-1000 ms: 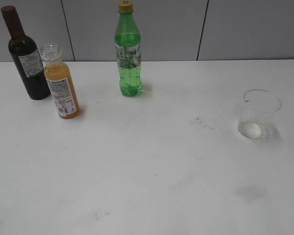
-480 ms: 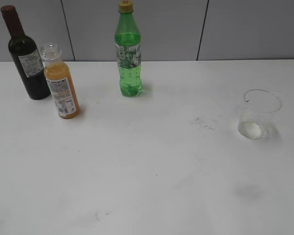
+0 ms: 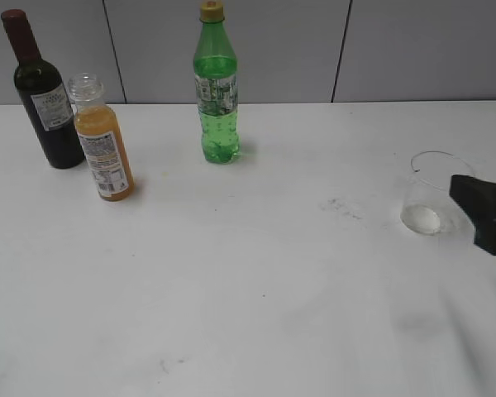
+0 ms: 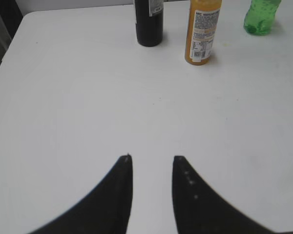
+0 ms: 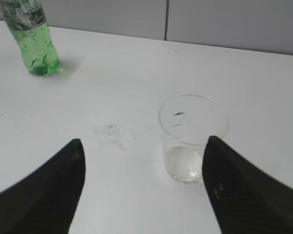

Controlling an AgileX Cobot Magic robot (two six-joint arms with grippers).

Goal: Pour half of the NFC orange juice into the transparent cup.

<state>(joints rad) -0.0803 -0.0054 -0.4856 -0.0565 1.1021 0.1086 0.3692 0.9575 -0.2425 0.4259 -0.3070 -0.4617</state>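
The NFC orange juice point(image 3: 104, 153) stands upright and capless at the table's back left; it also shows in the left wrist view point(image 4: 202, 34). The transparent cup point(image 3: 434, 194) stands upright at the right and holds no juice. My right gripper point(image 3: 479, 211) comes in from the right edge, just right of the cup. In the right wrist view the gripper point(image 5: 143, 141) is wide open and empty, with the cup point(image 5: 193, 136) just ahead, close to its right finger. My left gripper point(image 4: 152, 158) is open and empty, well short of the juice bottle.
A dark wine bottle point(image 3: 43, 95) stands just behind and left of the juice. A tall green soda bottle point(image 3: 217, 91) stands at the back centre. Grey wall panels run behind the white table point(image 3: 256, 273). Faint smudges mark the tabletop.
My right gripper has come into the exterior view from the right edge, beside the cup. The bottles and the cup have not moved.
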